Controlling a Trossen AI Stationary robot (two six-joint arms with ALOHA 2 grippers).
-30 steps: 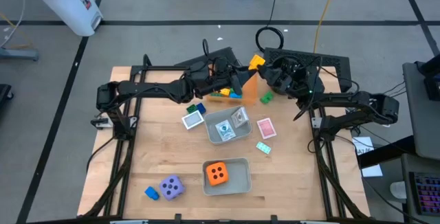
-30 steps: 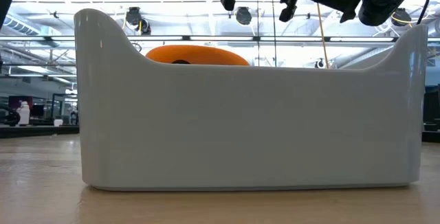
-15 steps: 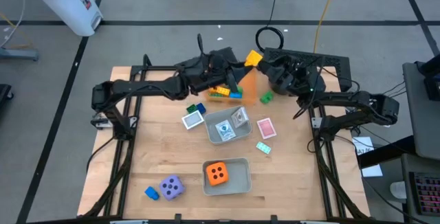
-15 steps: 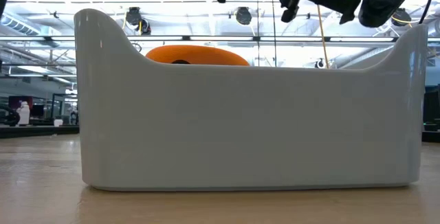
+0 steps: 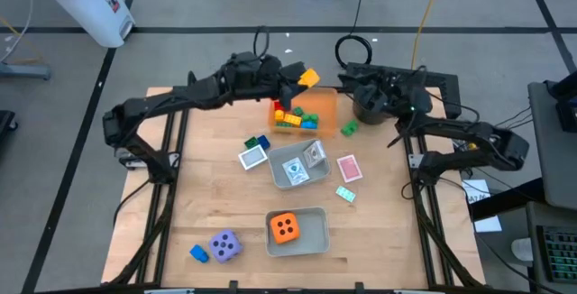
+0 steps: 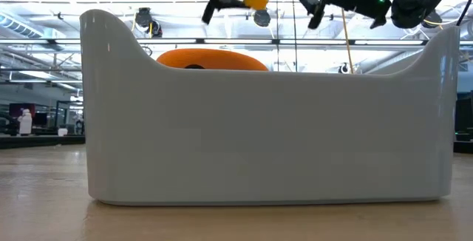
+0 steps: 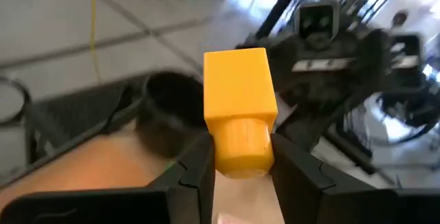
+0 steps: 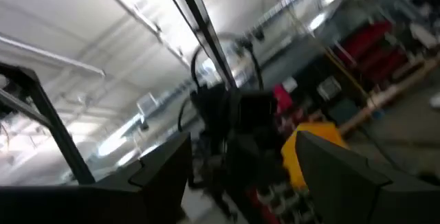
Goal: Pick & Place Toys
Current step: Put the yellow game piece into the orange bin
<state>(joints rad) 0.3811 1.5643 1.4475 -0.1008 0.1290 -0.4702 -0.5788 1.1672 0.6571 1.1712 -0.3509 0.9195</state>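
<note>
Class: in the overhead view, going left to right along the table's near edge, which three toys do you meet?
Blue brick → purple die → orange die, sitting in the clear grey tray.

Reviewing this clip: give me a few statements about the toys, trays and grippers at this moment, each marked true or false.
1. The left gripper holds a yellow brick. True.
2. The orange die lies bare on the table. False: it sits in a grey tray.
3. The purple die is beside a blue brick. True.
4. The right gripper carries a green brick. False: its jaws are open with nothing between them.
5. The orange tray holds no bricks. False: several lie in it.
</note>
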